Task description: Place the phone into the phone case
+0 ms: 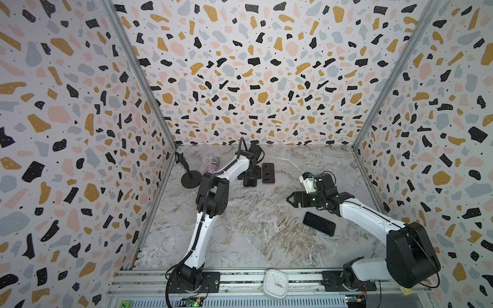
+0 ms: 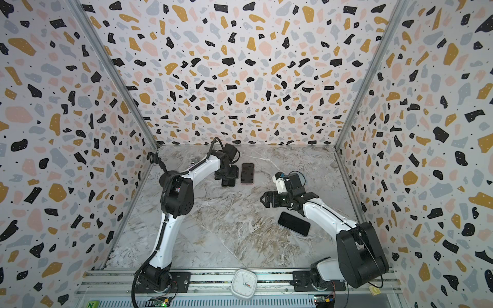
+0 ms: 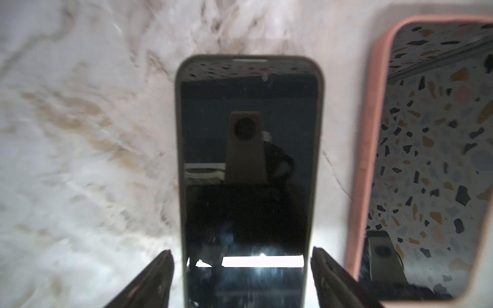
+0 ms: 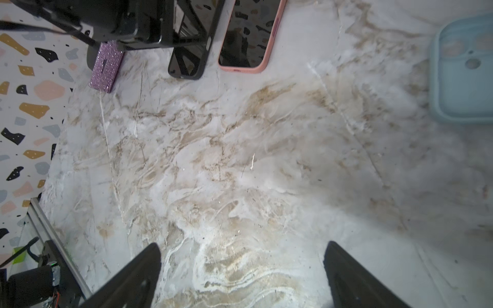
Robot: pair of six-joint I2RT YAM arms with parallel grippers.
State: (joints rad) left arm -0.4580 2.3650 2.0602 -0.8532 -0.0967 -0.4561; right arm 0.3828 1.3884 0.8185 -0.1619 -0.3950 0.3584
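Left end effector [image 3: 242,250] stands spread astride the phone [image 3: 248,149] (top views hide that gap); right end effector [image 4: 243,244] gapes wide.

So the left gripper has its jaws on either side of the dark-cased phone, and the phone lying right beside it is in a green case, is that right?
Not quite: the neighbouring phone sits in a pink case, not a green one, as the left wrist view shows. The rest holds: the left gripper has its jaws on either side of the dark-cased phone.
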